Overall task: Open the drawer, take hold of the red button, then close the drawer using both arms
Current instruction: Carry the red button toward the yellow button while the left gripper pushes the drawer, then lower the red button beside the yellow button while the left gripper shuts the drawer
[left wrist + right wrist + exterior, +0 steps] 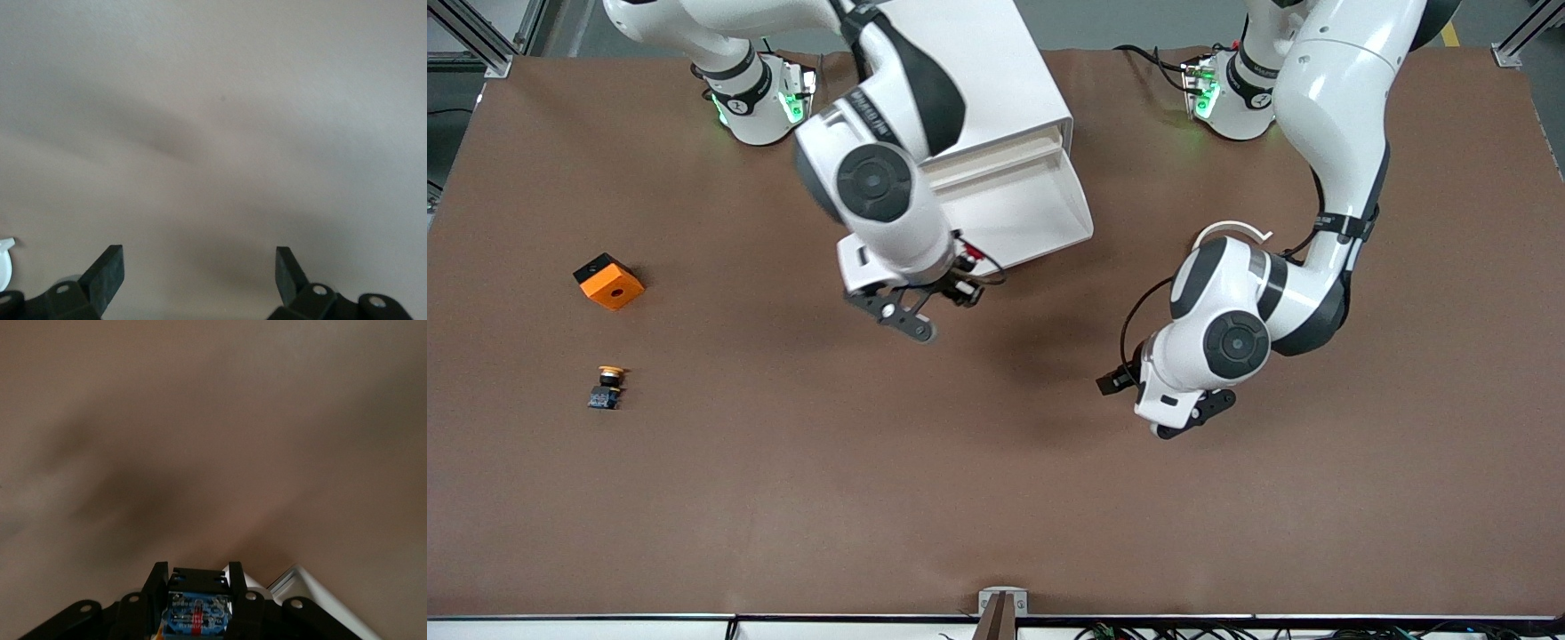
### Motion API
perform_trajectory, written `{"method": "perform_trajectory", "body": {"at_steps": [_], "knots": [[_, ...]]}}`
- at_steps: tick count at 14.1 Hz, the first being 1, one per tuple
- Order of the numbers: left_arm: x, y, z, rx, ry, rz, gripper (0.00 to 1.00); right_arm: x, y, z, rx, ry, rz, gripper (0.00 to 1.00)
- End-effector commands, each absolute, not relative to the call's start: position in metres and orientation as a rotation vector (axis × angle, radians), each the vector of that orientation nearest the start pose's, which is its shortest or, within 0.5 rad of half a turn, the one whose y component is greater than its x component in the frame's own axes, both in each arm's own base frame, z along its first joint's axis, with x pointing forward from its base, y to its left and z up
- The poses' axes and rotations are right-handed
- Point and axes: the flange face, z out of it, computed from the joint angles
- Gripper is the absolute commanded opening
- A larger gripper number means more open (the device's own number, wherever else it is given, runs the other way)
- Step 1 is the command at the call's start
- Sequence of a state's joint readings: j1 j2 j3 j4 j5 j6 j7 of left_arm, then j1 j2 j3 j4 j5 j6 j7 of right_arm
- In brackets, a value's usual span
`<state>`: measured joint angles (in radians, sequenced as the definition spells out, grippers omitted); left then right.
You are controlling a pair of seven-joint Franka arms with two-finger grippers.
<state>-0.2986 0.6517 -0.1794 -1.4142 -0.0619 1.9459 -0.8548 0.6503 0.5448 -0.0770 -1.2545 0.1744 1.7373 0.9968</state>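
Button (195, 613) clamped between right gripper (195, 587) jaws; left gripper (199, 273) jaws wide over table (996, 498).

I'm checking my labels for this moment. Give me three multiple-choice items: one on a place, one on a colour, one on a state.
1. The left gripper is over:
A) bare table
B) the drawer
C) the cube

2. The cube is:
A) green
B) blue
C) orange

3. The right gripper is:
A) open, empty
B) shut on the button
C) shut on the cube

Answers:
1. A: its wrist view shows only tabletop.
2. C: its faces are plainly orange.
3. B: the blue base sits between its fingers.
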Motion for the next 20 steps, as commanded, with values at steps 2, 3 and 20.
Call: {"method": "perform_trajectory", "body": {"at_steps": [2,3,20], "knots": [[0.606,-0.323,0.331,-3.138,-0.590,0.194,1.00,0.611,0.313,0.433,-3.039,0.476,0.269,0.00],[0.593,-0.336,0.330,-3.153,-0.549,0.172,1.00,0.617,0.285,0.425,-3.086,0.403,0.250,0.00],[0.473,-0.457,0.308,-3.161,-0.342,0.312,1.00,0.655,-0.035,0.280,-3.193,0.052,-0.055,0.00]]}}
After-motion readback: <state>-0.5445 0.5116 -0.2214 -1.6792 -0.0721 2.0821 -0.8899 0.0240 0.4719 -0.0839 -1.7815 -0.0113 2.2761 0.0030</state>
